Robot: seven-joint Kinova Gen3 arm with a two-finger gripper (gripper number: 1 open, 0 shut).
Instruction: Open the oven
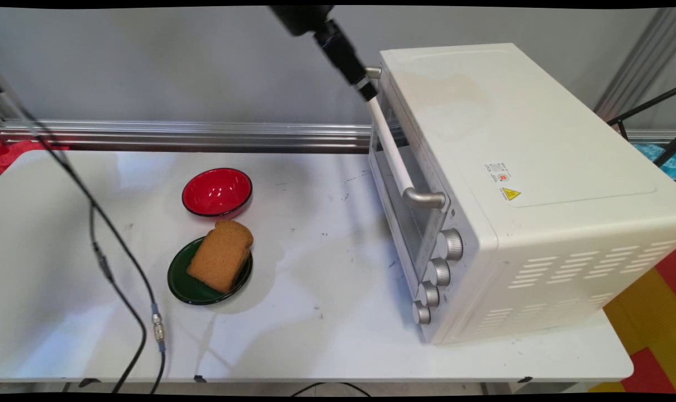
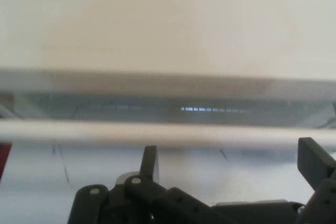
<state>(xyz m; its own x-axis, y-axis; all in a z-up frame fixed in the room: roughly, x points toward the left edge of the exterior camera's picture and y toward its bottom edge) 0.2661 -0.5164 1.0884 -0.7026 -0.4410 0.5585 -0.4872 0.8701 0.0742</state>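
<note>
The black claw (image 1: pixel 367 91) reaches down from the top of the main view to the far end of the toaster oven's white door handle (image 1: pixel 391 146), right beside the handle's upper metal bracket. In the hand view the claw (image 2: pixel 231 153) stands wide, one finger (image 2: pixel 150 162) at the left and the other (image 2: pixel 314 160) at the right, with the handle bar (image 2: pixel 168 132) running across just beyond their tips; neither finger is closed on it, and whether a tip touches the bar cannot be told. The white toaster oven (image 1: pixel 517 184) sits on the right side of the white counter (image 1: pixel 327 290), turned so its glass door (image 1: pixel 405 184) faces left, and the door appears shut. Four silver knobs (image 1: pixel 438 272) run in a column below the handle's near bracket. On the oven's top are a small printed label (image 1: pixel 499 172) with a red mark, too small to read, and a yellow warning triangle sticker (image 1: pixel 510 194); vent slots are cut in its near side. Well to the left of the oven, a red bowl (image 1: pixel 217 192) stands upright on the counter, and just in front of it lies a dark green plate (image 1: pixel 195 285) carrying a slice of brown bread (image 1: pixel 220 255), which overhangs the plate's far rim toward the bowl. Black cables (image 1: pixel 114 262) hang over the counter's left part, joined by a metal connector near the front edge.
</note>
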